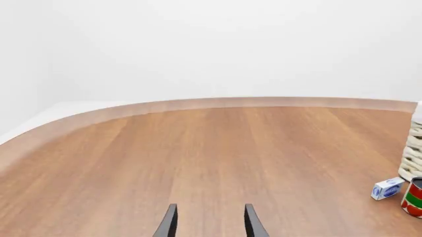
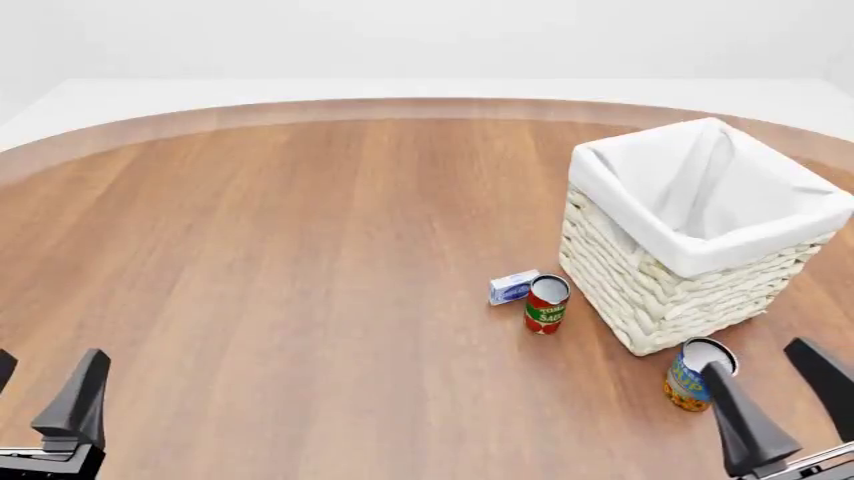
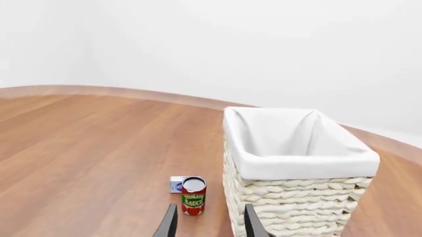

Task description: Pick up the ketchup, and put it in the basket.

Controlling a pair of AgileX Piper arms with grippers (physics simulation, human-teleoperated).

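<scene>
The left gripper (image 2: 40,388) has its two dark fingers spread wide with nothing between them. It hovers low over the near left corner of the brown wooden desk (image 2: 267,250), and its own wrist camera shows only bare wood ahead of the tips. The right gripper (image 2: 781,395) is also spread wide and empty, at the near right corner.

Just beside its left finger stands a blue-and-orange metal can with a pale top (image 2: 691,375), apart from the finger as far as I can tell. Beyond that can, toward the right edge of the desk, sits the large square cream-white woven wicker basket with a white cloth liner (image 2: 667,290). To its left stand a red-and-green tomato sauce can (image 2: 546,304) and a small blue-and-white carton (image 2: 513,287) lying just beside the can.

I cannot tell where the ketchup is. The visible part of the liner shows only white cloth. Whether the ketchup is in plain view, hidden behind the basket or deep inside it, I cannot tell.

I judge the task not yet visibly begun: neither gripper holds anything, and grasping, carrying and releasing the ketchup all appear to remain.
</scene>
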